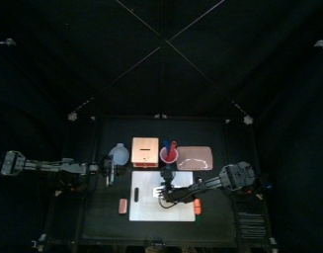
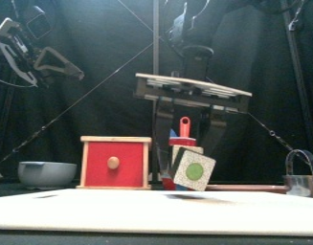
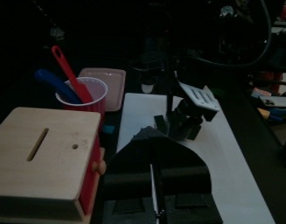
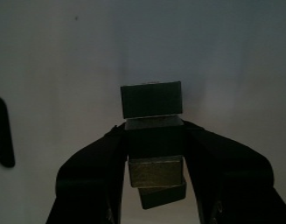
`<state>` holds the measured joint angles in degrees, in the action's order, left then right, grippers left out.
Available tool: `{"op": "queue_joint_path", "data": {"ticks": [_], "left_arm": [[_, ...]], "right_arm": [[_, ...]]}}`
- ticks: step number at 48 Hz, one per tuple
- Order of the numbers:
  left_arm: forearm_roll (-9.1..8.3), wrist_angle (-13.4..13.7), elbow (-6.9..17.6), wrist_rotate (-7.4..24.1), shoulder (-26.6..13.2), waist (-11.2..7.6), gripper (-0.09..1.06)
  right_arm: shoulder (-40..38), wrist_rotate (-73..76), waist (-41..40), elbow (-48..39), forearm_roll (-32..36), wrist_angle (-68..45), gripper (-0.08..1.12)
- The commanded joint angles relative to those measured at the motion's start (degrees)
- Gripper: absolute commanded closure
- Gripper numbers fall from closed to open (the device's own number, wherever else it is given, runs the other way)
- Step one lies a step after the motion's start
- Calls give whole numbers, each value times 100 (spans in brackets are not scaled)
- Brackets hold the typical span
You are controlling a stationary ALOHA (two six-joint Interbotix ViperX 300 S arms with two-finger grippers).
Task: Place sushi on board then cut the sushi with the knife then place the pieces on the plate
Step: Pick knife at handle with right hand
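Observation:
My right gripper (image 2: 187,153) is shut on the toy sushi roll (image 2: 192,171), a dark green block with a white and green end face. It holds the roll tilted just over the white cutting board (image 2: 145,211). In the right wrist view the roll (image 4: 153,131) sits between the jaws with the board (image 4: 63,61) behind it. The red cup (image 1: 171,153) with the blue and red knives stands behind the board, and the pink tray (image 1: 199,158) lies to its right. My left gripper (image 3: 155,179) rests shut near the wooden box, holding nothing.
The wooden box (image 2: 115,163) with its red drawer front stands at the back left, with the blue-grey bowl (image 2: 48,173) to its left. A metal cutter (image 2: 301,178) shows at the right. A small orange-red toy (image 1: 121,205) lies left of the board.

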<state>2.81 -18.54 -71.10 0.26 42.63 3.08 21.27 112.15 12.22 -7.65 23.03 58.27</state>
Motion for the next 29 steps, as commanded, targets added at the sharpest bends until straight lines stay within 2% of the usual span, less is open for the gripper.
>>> {"op": "queue_joint_path", "data": {"ticks": [1, 20, 29], "left_arm": [[-70, -26, 70, 9, -18, 9, 98], [-246, -26, 70, 9, -18, 44, 98], [-246, -18, 70, 9, -9, 44, 98]], "right_arm": [[-132, 18, 9, 141, -26, 26, 40], [9, 18, 18, 167, -44, -123, 19], [-35, -9, 26, 193, -88, -105, 17]]}}
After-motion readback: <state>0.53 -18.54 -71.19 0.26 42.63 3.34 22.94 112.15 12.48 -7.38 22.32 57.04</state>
